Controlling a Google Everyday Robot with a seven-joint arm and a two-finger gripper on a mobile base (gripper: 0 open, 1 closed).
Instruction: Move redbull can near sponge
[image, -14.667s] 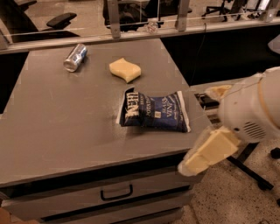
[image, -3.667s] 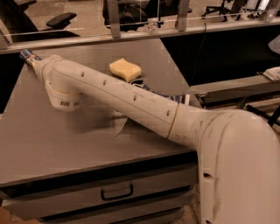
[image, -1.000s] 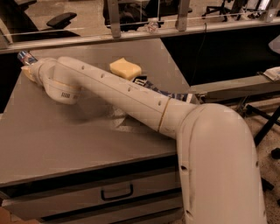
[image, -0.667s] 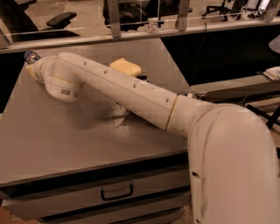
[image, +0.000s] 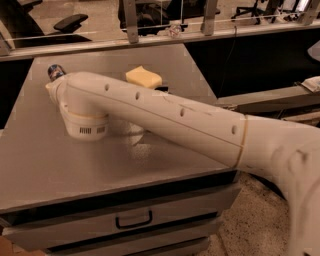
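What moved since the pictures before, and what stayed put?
The arm swung in over the table, and its tool now sits at the far left, by the redbull can. The can left its first spot, went further left, then in the last second came slightly right with the tool, toward the sponge. The tool grips it. Sponge and table stayed put.

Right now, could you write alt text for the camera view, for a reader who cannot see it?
A white robot arm reaches across a grey table, its gripper near the back left corner, right by the redbull can, whose top peeks out behind the arm. The pale yellow sponge lies further right, apart from the can.
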